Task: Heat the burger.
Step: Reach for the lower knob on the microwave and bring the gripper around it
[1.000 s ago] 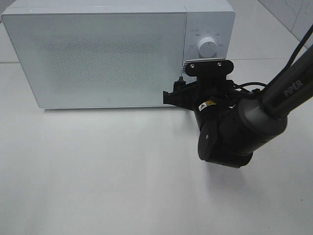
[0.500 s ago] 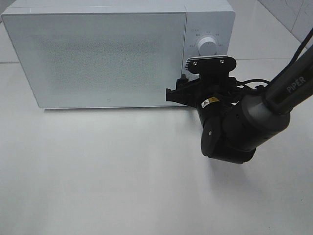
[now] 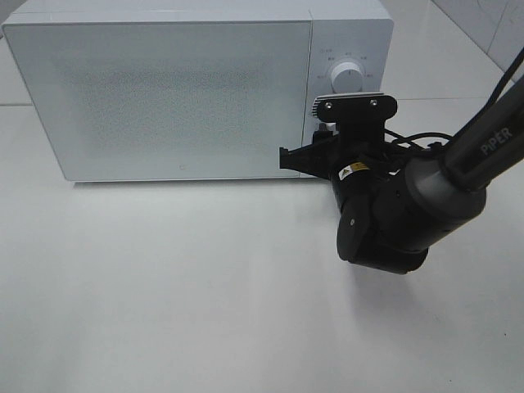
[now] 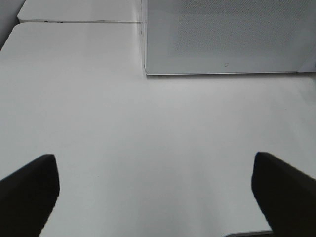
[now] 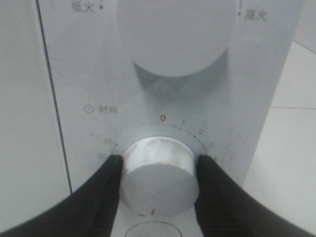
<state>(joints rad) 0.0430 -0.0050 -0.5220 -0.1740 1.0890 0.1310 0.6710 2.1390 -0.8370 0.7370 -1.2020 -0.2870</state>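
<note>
1. The white microwave (image 3: pixel 164 98) fills the upper left of the exterior high view and stands on the pale worktop (image 3: pixel 205 311). Its frosted door (image 3: pixel 172 49) is closed.
2. The burger shows in none of the views. Whether it sits behind that door cannot be told.
3. The right arm (image 3: pixel 442 180) enters from the right edge of the frame. It ends at the control panel (image 3: pixel 368 41) on the microwave's right side, just right of centre in the frame.
4. In the right wrist view the right jaws are grasping the lower dial (image 5: pixel 157 170), with one black pad lying against each side of its white rim. Printed marks 0, 1, 2 and 35 ring the dial.
5. The upper dial (image 3: pixel 345 79) is untouched. In the exterior high view it shows just above the arm's camera bracket (image 3: pixel 354 106).
6. Compared with a second ago, the wrist has crept slightly up and to the right, closer to the panel. The black tip by the door's lower right corner now sits a little further right.
7. The left jaws are released and spread wide, with only worktop between them. They are well apart from the microwave's front.
8. The microwave has not shifted since the earlier frames.
</note>
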